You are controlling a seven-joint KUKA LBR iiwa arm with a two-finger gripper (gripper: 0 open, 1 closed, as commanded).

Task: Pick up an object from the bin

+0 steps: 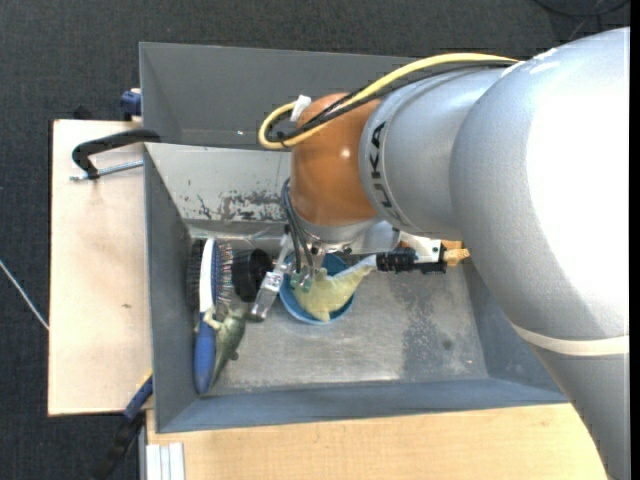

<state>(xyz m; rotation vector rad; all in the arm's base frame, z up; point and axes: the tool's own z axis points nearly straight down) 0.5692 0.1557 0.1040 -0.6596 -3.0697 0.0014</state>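
My gripper (285,280) is low in the middle of the bin, under the orange wrist cover, and it stands open. One silver fingertip (267,295) rests on the floor between a black round brush (243,273) and a blue bowl (300,311). The other fingertip is at the bowl's left rim. A pale yellow soft thing (328,292) lies in the bowl. Nothing shows between the fingers. A black marker with an orange end (420,260) lies just right of the wrist.
A blue-handled hairbrush with a white head (207,308) lies along the left wall, with a dull green thing (231,334) beside its handle. The arm covers the bin's right and back part.
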